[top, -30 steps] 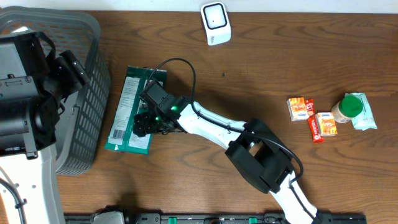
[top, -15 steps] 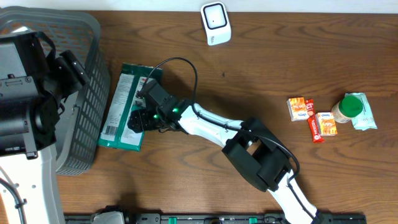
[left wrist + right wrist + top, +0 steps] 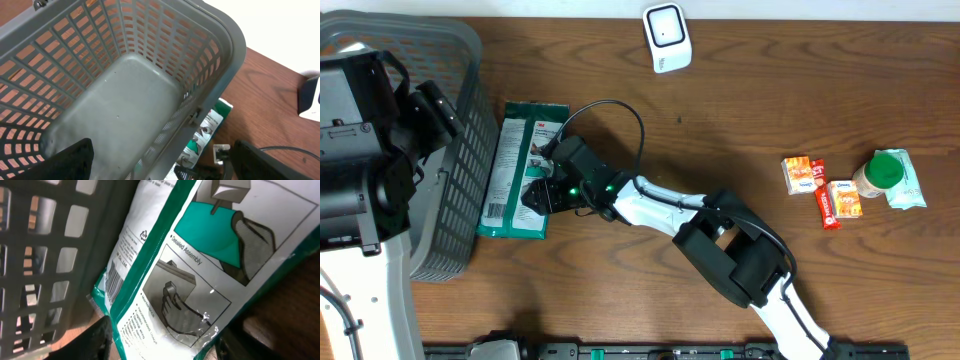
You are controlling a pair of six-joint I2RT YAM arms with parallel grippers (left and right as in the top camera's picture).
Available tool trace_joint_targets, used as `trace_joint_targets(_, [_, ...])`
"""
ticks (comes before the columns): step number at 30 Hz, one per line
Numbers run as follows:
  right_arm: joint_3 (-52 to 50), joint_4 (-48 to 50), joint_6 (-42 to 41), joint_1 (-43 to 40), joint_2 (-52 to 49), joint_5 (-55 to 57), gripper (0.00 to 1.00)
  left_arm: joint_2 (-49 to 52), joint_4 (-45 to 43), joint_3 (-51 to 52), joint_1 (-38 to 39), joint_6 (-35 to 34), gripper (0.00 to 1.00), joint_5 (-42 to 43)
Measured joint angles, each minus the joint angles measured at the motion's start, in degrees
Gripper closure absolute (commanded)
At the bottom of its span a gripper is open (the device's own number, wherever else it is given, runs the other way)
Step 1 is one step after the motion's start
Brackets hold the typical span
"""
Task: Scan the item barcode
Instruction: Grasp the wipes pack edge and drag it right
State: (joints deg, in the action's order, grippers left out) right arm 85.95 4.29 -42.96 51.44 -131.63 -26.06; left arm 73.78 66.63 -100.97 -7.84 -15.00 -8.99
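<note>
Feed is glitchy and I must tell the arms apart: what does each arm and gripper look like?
Right arm: white tubular links, boxy black joints, a thin black cable looping off it; right gripper is black with a green light. Left arm: bulky black housings on a white base; its fingers are black.

Table point(image 3: 770, 90): basket point(image 3: 470, 150), packet point(image 3: 515, 170), scanner point(image 3: 666, 37) (perhaps), snacks point(image 3: 820, 185).

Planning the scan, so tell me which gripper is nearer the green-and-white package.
Right. The right gripper is at the package, on its right edge; the left gripper hangs above the basket, apart from the package.
</note>
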Motion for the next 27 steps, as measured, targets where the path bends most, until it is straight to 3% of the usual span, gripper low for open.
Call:
trace_joint_targets(13, [-0.3, 7.2, -0.1, -1.0, -0.2, -3.0, 0.47, 0.0, 0.0, 0.0, 0.0, 0.0, 0.12, 0.0])
trace_joint_targets(20, [-0.3, 12.6, -0.1, -1.0, -2.3, -3.1, 0.41, 0.0, 0.0, 0.0, 0.0, 0.0, 0.12, 0.0])
trace_joint_targets(27, [-0.3, 14.5, -0.1, -1.0, -4.7, -2.8, 0.49, 0.0, 0.0, 0.0, 0.0, 0.0, 0.12, 0.0])
